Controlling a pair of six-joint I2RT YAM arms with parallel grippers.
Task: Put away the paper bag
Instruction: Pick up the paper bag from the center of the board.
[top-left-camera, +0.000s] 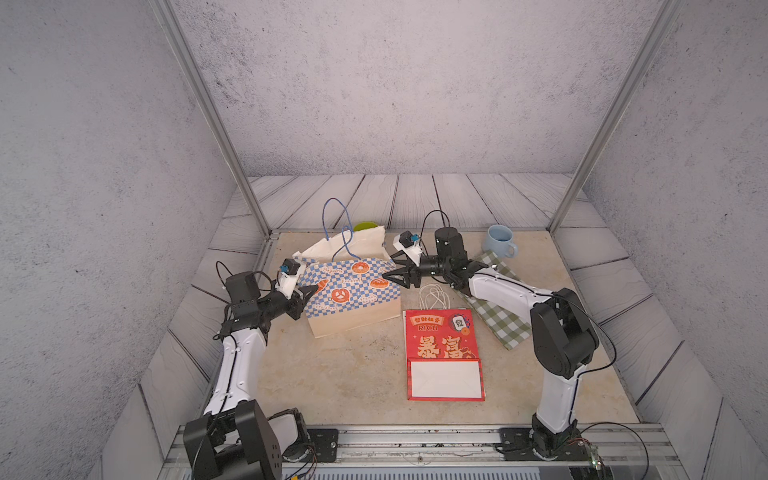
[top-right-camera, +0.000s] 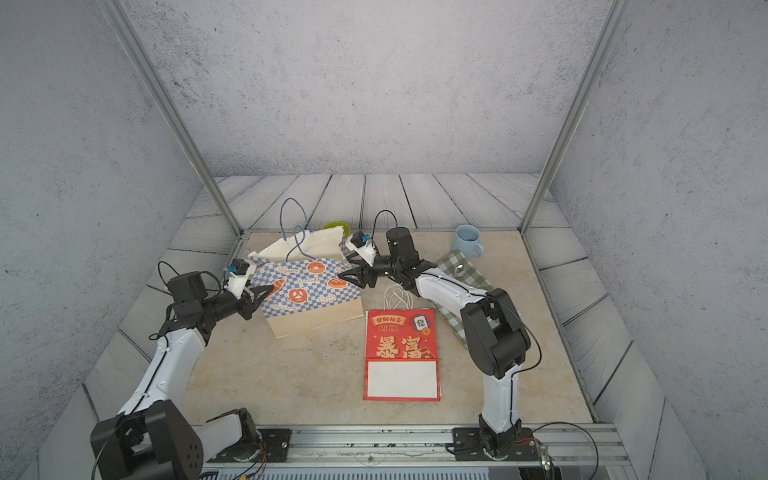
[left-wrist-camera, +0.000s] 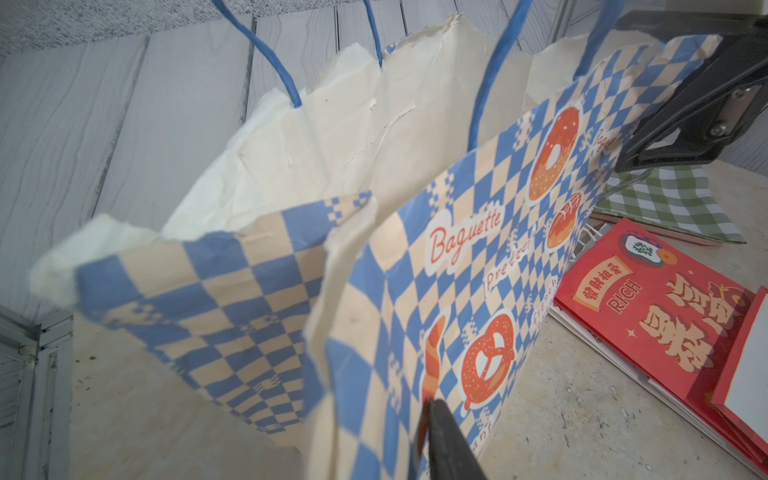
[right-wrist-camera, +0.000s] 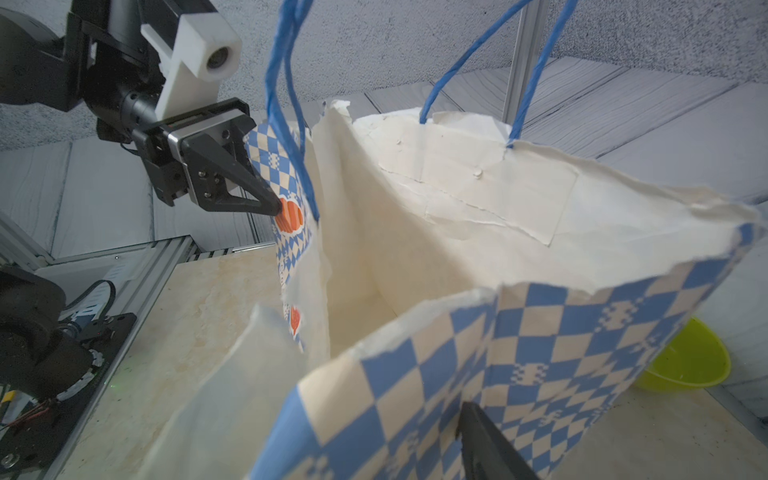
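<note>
Right wrist view: left hand (right-wrist-camera: 273, 208) pinches the paper bag (right-wrist-camera: 457, 199); my right hand (top-left-camera: 387, 270) gapes, so lone tugging risks tearing.

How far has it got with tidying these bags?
Roughly midway, I'd guess. Looks done: the red bag and the green checked bag lie flat on the table. In hand: the blue checked bag stands open, the left gripper pinching one end of its front, the right gripper open at the other end. Left: collapsing that bag flat and laying it down.
</note>
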